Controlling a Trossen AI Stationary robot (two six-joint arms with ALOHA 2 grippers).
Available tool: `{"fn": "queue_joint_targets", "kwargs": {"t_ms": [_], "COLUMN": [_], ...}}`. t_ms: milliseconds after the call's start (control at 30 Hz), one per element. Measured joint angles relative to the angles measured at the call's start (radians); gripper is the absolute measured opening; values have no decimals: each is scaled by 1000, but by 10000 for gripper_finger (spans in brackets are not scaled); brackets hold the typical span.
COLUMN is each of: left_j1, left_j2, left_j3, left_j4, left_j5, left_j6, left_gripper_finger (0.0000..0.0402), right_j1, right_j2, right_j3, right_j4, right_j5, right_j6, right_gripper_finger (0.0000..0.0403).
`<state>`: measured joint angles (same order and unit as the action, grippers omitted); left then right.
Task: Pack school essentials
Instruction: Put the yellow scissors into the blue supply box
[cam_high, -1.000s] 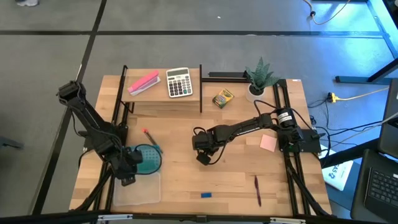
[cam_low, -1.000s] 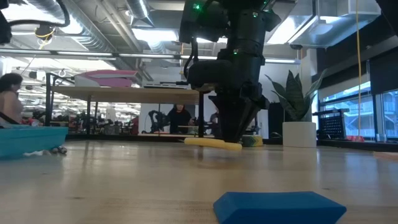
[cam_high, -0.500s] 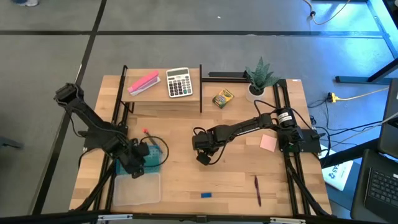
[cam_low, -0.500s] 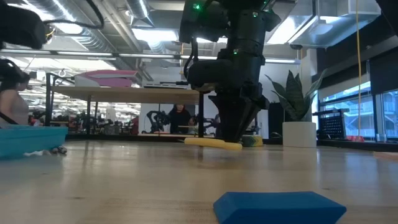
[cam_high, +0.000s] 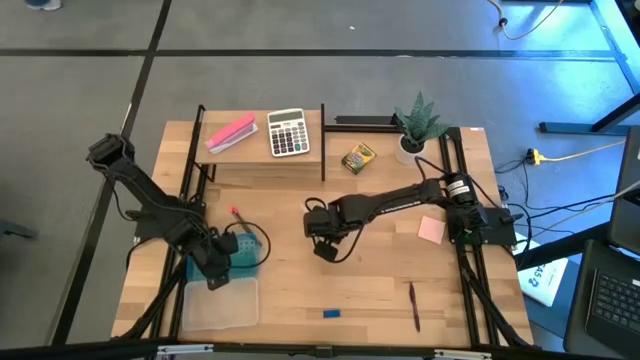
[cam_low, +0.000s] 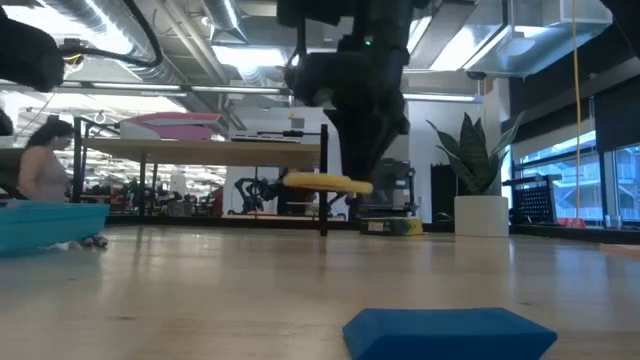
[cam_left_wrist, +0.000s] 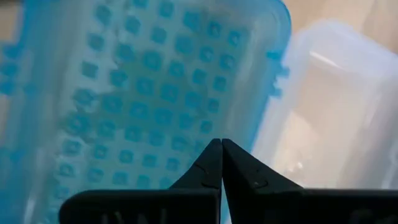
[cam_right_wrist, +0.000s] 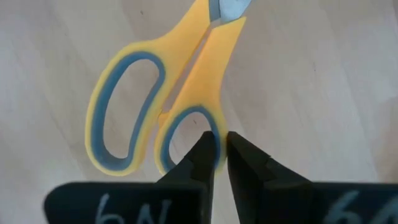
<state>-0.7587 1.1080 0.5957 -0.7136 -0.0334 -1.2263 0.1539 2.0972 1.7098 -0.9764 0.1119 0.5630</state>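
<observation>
The yellow-handled scissors (cam_right_wrist: 186, 74), blue inside their loops, hang above the table (cam_low: 325, 183) with my right gripper (cam_right_wrist: 221, 155) shut on them at mid-table (cam_high: 322, 248). My left gripper (cam_left_wrist: 221, 155) is shut and points down over the patterned blue lid (cam_left_wrist: 143, 93) beside the clear container (cam_high: 220, 302). The blue eraser (cam_high: 331, 313) and dark-red pen (cam_high: 413, 305) lie near the front edge. The red-tipped pencil (cam_high: 240, 220) lies by the lid. The crayon box (cam_high: 358, 158) sits at the back. My right gripper pinches the rim of the smaller handle loop (cam_right_wrist: 211, 134) between its two fingers, coming from above and pointing down. The scissors are lifted clear of the table and lie about level (cam_low: 325, 183). My left gripper: I cannot tell whether its shut fingertips touch the blue lid.
A raised shelf at the back left carries a grey calculator (cam_high: 288, 132) and a pink block (cam_high: 231, 132). A potted plant (cam_high: 418, 125) stands at the back right. A pink note (cam_high: 431, 230) lies by the right arm's base. People show in the room beyond.
My right gripper has risen, rolling slightly, and the scissors have gone from lying on the table to hanging clear above it. My left gripper has shifted a little toward the table's right, over the blue lid.
</observation>
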Motion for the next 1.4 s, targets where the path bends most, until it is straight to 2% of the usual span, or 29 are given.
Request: {"fn": "queue_joint_targets", "kwargs": {"t_ms": [300,567,700,833,1033,1400], "left_j1": [-130,-279,-303,-263,-155,-25], "left_j2": [-9,31,96,176,273,391], "left_j3": [114,114,114,112,112,112], "left_j4": [32,115,174,237,349,443], "left_j5": [44,37,-29,-51,-54,-61], "left_j6": [26,-164,-185,-118,83,274], "left_gripper_finger": [0,0,0,0,0,0], "right_j1": [0,0,0,0,0,0], "right_j2": [-1,-1,-1,0,0,1], "right_j3": [19,19,19,19,19,19], "right_j4": [6,7,11,16,15,14], "right_j5": [0,1,1,1,2,1], "right_j6": [-60,-104,-103,-100,-100,-108], "right_gripper_finger": [32,36,36,36,37,37]}}
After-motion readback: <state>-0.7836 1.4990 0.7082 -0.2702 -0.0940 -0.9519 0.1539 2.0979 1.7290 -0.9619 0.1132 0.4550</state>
